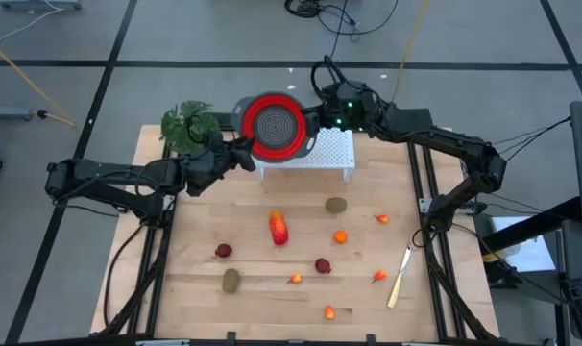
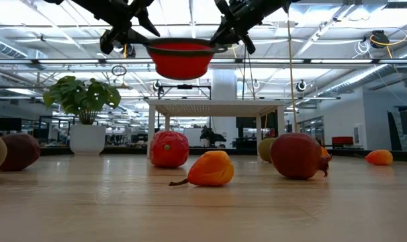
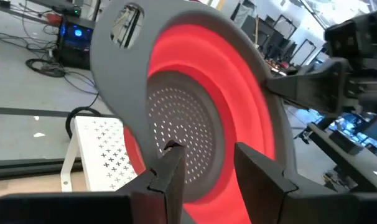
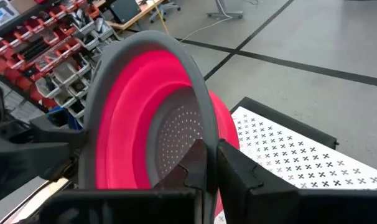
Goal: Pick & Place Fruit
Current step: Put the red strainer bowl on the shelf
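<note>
Fruit (image 1: pixel 278 229) lies below the white stand (image 1: pixel 320 154); above it, only right gripper (image 1: pixel 315 123) pinches my colander's (image 1: pixel 272 126) rim; a one-sided hold could tip it.

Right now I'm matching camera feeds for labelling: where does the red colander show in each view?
High view: red colander top centre, between both grippers.
Low view: top centre, held aloft.
Left wrist view: fills the middle.
Right wrist view: left of centre.
Shared landmark: the white perforated stand under it.
</note>
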